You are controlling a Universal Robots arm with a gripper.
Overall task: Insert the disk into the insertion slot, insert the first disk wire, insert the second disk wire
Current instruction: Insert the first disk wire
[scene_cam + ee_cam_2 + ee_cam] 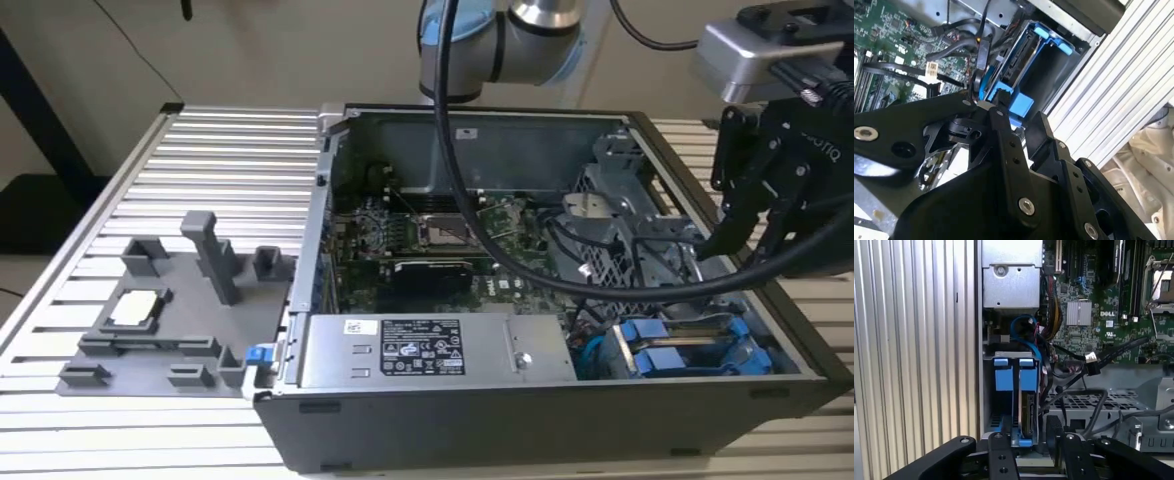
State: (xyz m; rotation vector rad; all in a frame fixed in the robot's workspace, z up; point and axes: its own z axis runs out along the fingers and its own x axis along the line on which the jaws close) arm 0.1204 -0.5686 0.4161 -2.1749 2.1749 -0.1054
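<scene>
- First wrist view: the disk (1027, 412) is seen standing on edge in its blue carrier, seated in the insertion slot (1004, 412) of the grey cage.
- The gripper (1026, 442) is poised at the carrier's near end. Its jaws are held apart, the carrier's end shows in the gap between them, and nothing is seen clamped.
- The disk is thus found straight ahead of the jaws, with its long axis running away from them toward the power-supply box (1011, 285), in line with the slot.
- In the exterior view, the disk is placed in the near corner of the computer case (534, 420), at the exterior view's right, with the gripper above it.
- Counted: one arm, one gripper, one disk, and two blue tabs (1000, 375) side by side at the carriers' far ends. These belong to two carriers.
- One black connector (1091, 365) with a white tag is seen apart from the disk among several black cables, so the wires are judged not yet plugged in.
</scene>
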